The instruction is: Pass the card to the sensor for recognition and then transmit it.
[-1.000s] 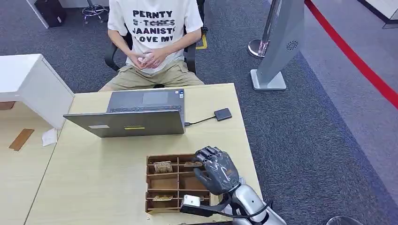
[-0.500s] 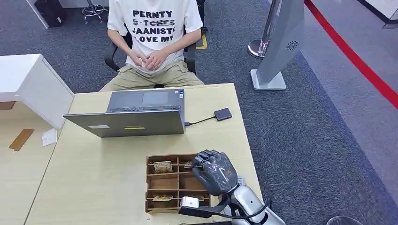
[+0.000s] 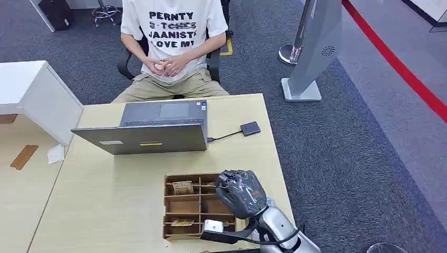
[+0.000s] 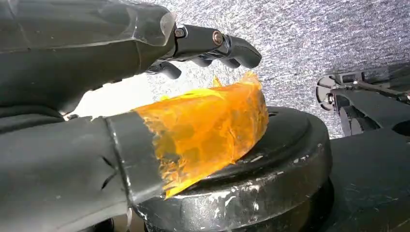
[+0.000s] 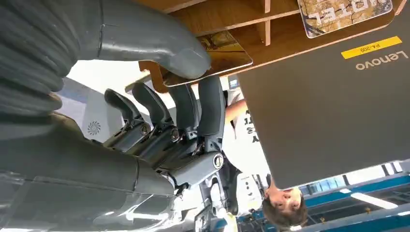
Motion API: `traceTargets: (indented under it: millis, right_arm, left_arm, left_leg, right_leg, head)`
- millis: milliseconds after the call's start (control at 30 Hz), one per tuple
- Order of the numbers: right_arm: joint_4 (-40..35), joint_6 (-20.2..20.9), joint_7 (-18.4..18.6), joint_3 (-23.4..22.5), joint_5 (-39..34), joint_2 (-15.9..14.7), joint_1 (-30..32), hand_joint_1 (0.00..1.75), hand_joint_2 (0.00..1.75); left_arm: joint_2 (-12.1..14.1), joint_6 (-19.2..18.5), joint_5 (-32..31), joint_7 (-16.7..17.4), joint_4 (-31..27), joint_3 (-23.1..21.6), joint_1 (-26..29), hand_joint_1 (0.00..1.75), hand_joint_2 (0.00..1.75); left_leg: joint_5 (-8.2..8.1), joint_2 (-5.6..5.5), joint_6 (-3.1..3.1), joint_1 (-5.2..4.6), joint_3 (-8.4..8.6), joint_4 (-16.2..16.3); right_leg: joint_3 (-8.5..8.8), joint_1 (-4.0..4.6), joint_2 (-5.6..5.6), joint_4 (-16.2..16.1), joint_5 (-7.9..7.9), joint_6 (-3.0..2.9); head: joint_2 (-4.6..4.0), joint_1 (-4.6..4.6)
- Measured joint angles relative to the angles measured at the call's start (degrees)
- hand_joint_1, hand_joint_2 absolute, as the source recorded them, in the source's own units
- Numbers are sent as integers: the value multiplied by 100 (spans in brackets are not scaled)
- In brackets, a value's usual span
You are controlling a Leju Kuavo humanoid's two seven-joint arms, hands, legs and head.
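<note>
Card [image 5: 212, 55] first: it was pinched in my right hand [image 3: 241, 194], with my thumb [image 5: 159, 43] pressed on one face and my fingers [image 5: 210, 104] clamped on the other. It sat at the far right corner of the wooden tray [image 3: 165, 208], just at the top of its slot. I think I held it by its edge like that so it could slide up out of the thin slot without bending.

My left hand [image 4: 87, 58] hung down by my side. Its fingers were apart and held nothing, because this job looked like work for one hand.

The sensor [image 3: 250, 128] was a little black square on the surface [image 3: 105, 200], well apart from the tray. A wire tied it to the laptop [image 3: 147, 138]. I guess it lay out there on the bare wood so a card could be laid flat over it.

A person [image 3: 171, 31] sat across from me with hands folded, maybe waiting for the card.

The laptop lid said "Lenovo" and had a yellow sticker that looked like "P4-209". Another card [image 5: 338, 14] in the tray had letters that looked like "HOTEL". The person's shirt said "PERNTY" and "LOVE MY".
</note>
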Motion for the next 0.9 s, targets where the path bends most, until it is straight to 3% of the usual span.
traceTargets:
  millis: [167,433,500,900]
  right_arm:
    - [0,0,0,0,0,0,0,169,175]
    - [0,2,0,0,0,0,-15,148,175]
    - [0,2,0,0,0,0,-19,175,175]
    - [-7,7,0,4,-17,0,-19,175,175]
  left_arm:
    - [0,0,0,0,0,0,0,0,0]
    - [0,-2,0,0,0,0,0,0,0]
    - [0,0,0,0,0,0,0,0,0]
    - [0,-2,0,0,0,0,0,0,0]
  left_leg:
    - [0,0,0,0,0,0]
    - [0,0,0,0,0,0]
    - [0,0,0,0,0,0]
    - [0,0,0,0,1,0]
  right_leg:
    - [0,0,0,0,0,0]
    - [0,0,0,0,0,0]
    - [0,0,0,0,0,0]
    - [0,0,1,0,0,0]
  head:
    - [0,0]
    - [0,0]
    - [0,0]
    - [0,0]
